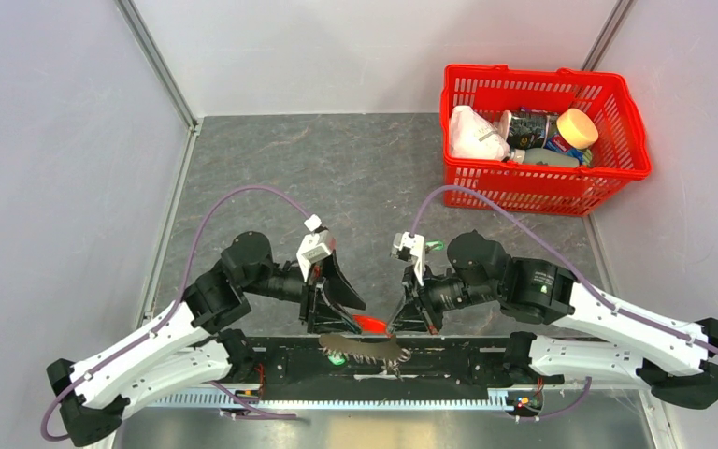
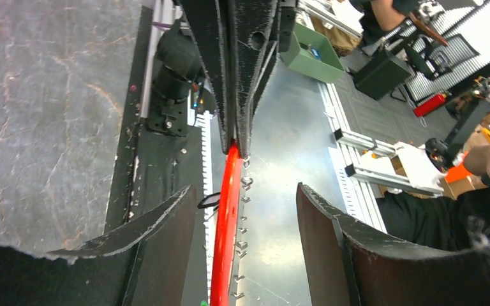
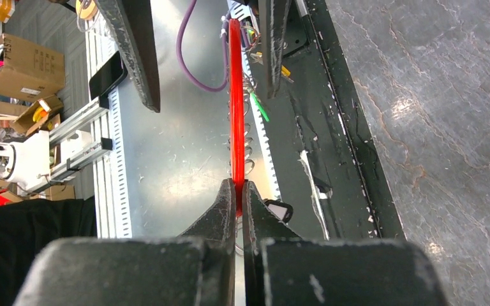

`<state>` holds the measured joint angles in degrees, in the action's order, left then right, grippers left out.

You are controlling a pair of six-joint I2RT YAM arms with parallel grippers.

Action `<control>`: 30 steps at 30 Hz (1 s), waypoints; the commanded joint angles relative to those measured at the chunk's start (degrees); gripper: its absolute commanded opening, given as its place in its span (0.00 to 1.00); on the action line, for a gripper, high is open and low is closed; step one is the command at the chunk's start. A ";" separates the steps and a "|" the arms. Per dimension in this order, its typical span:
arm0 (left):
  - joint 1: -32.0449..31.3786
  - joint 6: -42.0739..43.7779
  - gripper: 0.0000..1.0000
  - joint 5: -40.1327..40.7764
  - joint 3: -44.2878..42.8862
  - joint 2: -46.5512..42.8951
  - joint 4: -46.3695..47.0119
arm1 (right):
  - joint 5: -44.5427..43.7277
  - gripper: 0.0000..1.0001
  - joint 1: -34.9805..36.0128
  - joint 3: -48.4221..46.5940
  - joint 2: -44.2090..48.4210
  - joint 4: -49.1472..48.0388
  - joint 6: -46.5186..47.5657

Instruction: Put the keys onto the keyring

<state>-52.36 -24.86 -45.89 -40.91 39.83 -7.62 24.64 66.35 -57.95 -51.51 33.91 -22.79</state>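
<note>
Item: the keyring [image 3: 235,115]. It is held off the surface above the black base plate at the near edge of the table [image 1: 337,168], between the two arms. Both wrist views show it edge-on, as a thin red line. Its long axis runs across from one gripper to the other, roughly left to right in the top view. Its small metal hooks form a silvery row just beside and beneath the red stretch, with a green tag [image 3: 259,107] among them. Whether every key is threaded on cannot be told.

Right gripper [image 3: 238,194]: the fingers are pressed together on the red part of the ring, gripping it at one end. The right arm reaches inward from the right with its forearm low and its wrist turned toward the centre.

Left gripper [image 2: 245,190]: the jaws stand wide apart with the red stretch passing between them. Neither finger touches it and nothing is held. The left arm mirrors the right, bent in from the left, so that the two grippers face each other nose to nose.

Further out, a red basket [image 1: 524,187] holding assorted goods stands at the far right corner, well apart from the work.
</note>
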 commanded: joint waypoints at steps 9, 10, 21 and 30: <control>0.15 4.92 0.61 -10.78 -5.10 3.97 -5.33 | 1.12 0.00 -0.25 -9.09 -1.13 3.65 4.54; 0.15 5.06 0.60 -10.87 -5.30 3.97 -5.35 | 1.23 0.00 -0.25 -9.48 -1.47 3.94 4.71; 0.15 3.88 0.02 -4.93 -6.18 1.43 -1.36 | -0.82 0.00 -0.30 -14.07 -2.63 7.54 7.36; 0.13 0.27 0.02 2.26 -7.29 -0.32 3.33 | -9.47 0.11 -0.28 -19.96 -1.16 10.69 9.84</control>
<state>-52.21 -22.06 -47.77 -45.19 41.06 -8.73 20.84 66.22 -73.32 -54.85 42.13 -14.92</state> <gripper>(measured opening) 0.085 0.035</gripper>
